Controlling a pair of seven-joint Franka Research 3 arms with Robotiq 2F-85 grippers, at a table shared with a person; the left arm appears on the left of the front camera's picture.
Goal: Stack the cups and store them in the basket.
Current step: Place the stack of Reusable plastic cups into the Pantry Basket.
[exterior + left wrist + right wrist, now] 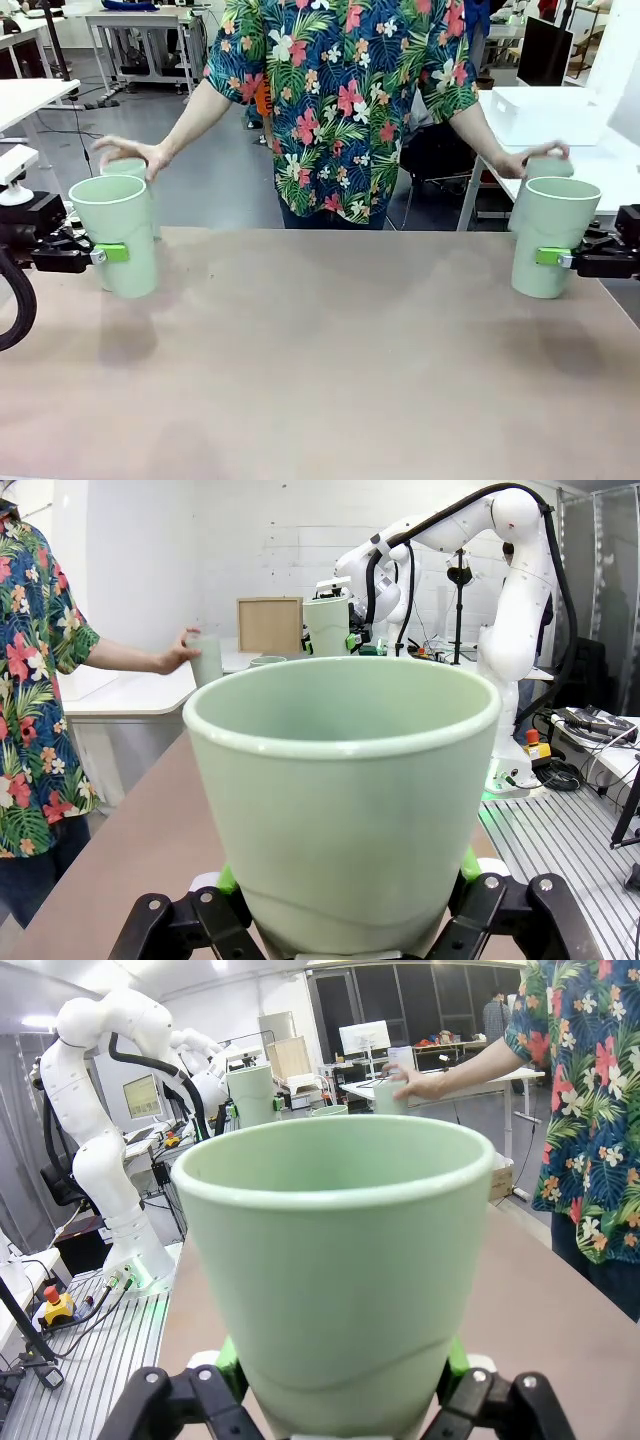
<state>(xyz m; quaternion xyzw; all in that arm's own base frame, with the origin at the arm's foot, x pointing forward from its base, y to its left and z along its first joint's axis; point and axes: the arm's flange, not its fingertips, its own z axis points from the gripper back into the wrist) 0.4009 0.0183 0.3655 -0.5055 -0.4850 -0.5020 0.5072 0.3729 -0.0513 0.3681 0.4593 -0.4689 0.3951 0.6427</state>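
My left gripper [110, 253] is shut on an upright sage-green cup [115, 235] at the table's left edge, well above the surface. In the left wrist view this cup [340, 800] sits between the green pads [228, 880]. My right gripper [550, 257] is shut on a second cup [552, 235] at the right edge, and the right wrist view shows it [330, 1280] close up. Behind each held cup, a hand of the person rests on another cup [128, 168] [548, 166]. A white basket [545, 112] sits on the side table at back right.
The person in a floral shirt [345, 100] stands at the far side, arms spread toward both table ends. Brown tabletop [320, 350] lies between my grippers. A further cup rim [267, 661] shows low beyond the held cup in the left wrist view.
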